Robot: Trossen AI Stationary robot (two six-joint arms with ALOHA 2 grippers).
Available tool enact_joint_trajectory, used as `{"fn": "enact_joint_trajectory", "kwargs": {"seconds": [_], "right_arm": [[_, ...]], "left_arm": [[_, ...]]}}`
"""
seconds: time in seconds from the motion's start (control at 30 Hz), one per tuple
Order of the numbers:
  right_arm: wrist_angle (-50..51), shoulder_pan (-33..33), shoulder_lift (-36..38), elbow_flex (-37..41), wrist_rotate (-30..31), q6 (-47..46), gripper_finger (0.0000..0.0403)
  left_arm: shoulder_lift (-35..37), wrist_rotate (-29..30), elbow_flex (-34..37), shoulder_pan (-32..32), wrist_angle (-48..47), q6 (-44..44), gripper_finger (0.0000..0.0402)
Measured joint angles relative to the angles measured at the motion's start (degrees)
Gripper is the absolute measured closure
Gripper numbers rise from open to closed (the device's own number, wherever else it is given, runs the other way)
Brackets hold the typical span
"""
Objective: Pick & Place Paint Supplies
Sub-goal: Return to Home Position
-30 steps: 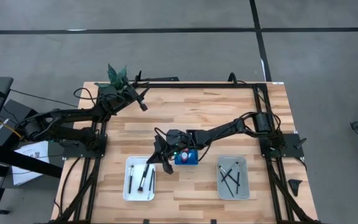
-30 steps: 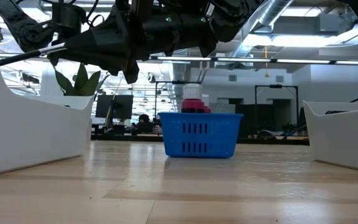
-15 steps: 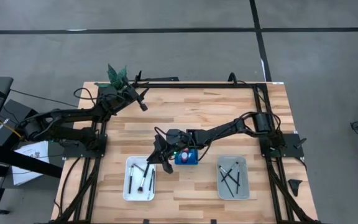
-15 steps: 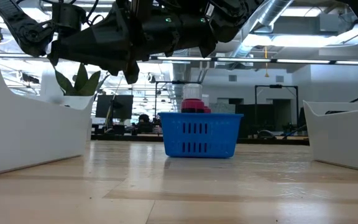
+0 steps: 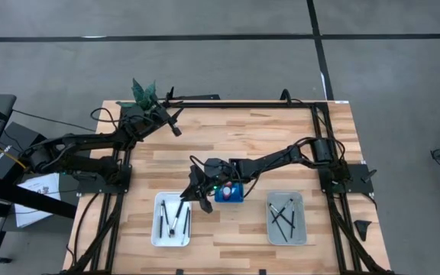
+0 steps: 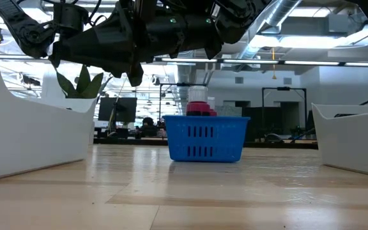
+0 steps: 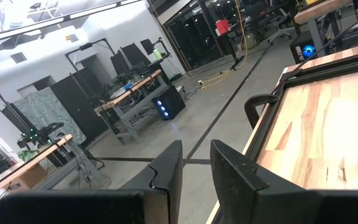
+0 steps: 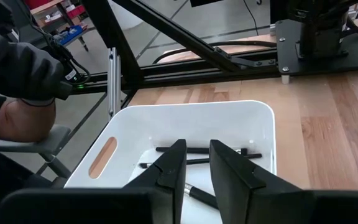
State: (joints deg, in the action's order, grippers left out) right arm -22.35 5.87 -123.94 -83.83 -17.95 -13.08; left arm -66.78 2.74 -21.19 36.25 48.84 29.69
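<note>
Brushes, white bin: a few dark-handled brushes (image 8: 199,149) lie flat on the floor of the white bin (image 8: 185,109), some crossing each other, none standing up.
Brushes, grey bin: several thin brushes (image 5: 283,216) lie crossed in a loose heap inside the grey bin (image 5: 286,238).
Bottles: red bottles (image 6: 198,109) stand upright in the blue basket (image 6: 205,137), their tops showing above its rim; I cannot count them.
Bins and basket: the basket sits on the surface (image 5: 250,137) between the two bins, the white one on my left side and the grey one on my right, both at the near edge and well apart from each other.
My right tool (image 8: 195,163): it hangs above the surface just beside the basket, over the far right corner of the white bin and pointing out across it, tipped only a little down. Its fingers stand a little apart with nothing between them, clear of the brushes below.
My left tool (image 7: 196,168): it is raised at the far left corner of the surface, near the plant (image 5: 143,93), looking out over the edge into the room. Its fingers are slightly apart and empty.
Beyond the surface: a person's hand (image 8: 18,119) shows past the frame on the white bin's side.
</note>
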Motion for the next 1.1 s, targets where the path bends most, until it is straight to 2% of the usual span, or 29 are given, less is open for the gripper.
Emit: {"fn": "enact_joint_trajectory", "kwargs": {"seconds": [0.3, 0.47, 0.6, 0.73, 0.8, 0.9, 1.1], "right_arm": [[0.83, 0.00, 0.00, 0.00, -0.05, 2.22, 0.0340], [3.73, -0.02, 0.21, 0.02, -1.76, 6.04, 0.0394], [9.48, -0.02, 0.34, 0.02, -2.77, 11.23, 0.0399], [20.15, -0.36, 2.82, 0.05, -4.64, 16.36, 0.0401], [24.55, -0.37, 5.14, 1.02, -4.44, 18.98, 0.0401], [25.84, -0.38, 10.32, 3.44, -2.97, 22.29, 0.0402], [28.62, -0.78, 26.82, 10.89, -2.97, 30.53, 0.0402]], "left_arm": [[0.00, 0.00, 0.00, 0.00, 0.00, 0.00, 0.0325], [0.00, 0.00, 0.00, 0.00, -0.01, 0.00, 0.0325], [0.00, -0.02, 0.00, 0.00, -0.05, 0.00, 0.0325], [0.00, -0.01, 0.00, -0.21, -0.47, 0.00, 0.0325], [0.00, -0.01, 0.00, -0.55, -0.46, 0.00, 0.0325], [0.00, -0.02, 0.00, -0.93, -0.44, 0.00, 0.0325], [0.00, -0.02, 0.00, -1.07, -0.45, 0.00, 0.0325]]}}
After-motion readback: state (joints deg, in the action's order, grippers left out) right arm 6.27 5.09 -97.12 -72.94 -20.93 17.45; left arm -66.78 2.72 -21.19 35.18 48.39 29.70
